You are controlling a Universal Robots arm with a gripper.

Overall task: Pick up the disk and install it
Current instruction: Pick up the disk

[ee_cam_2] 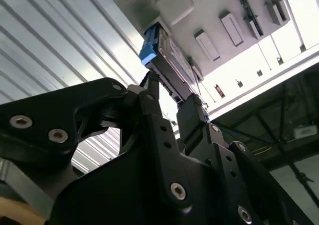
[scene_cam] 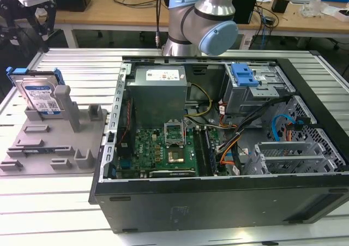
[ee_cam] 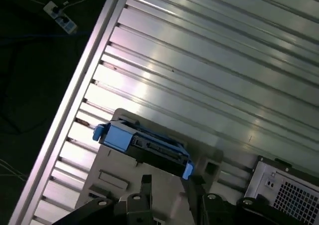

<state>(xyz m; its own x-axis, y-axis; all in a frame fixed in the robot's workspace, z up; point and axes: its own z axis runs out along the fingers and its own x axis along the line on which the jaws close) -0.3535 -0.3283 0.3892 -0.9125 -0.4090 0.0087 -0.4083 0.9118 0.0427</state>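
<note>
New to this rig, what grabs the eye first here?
The opened computer case, its insides exposed, dominates the middle and right of the exterior view. On that view's left the blue-framed disk stands upright in a grey holder on the slatted table, with the open pincer hanging above it.
</note>
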